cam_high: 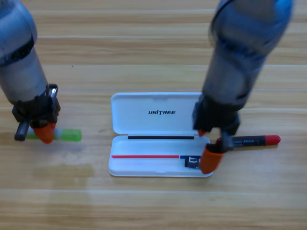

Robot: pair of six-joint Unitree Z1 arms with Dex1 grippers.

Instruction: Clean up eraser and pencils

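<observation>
Right gripper (211, 146): at the white case's (144, 106) four-o'clock corner, one orange jaw low over the tray, jaws wide open; black-and-red pencil (254, 141) lies at its three o'clock, not gripped. Eraser (192, 162), one: in the tray's right end, stowed. Left gripper (42, 130): at nine o'clock, over the green pencil (71, 135), jaw state unclear. Pencils, two: both outside the case.

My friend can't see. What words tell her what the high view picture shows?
Two grey robot arms work at a wooden table around an open white case. The right tool is at a black pencil by the case's right end, near the eraser inside; the left tool is over a green pencil.
</observation>
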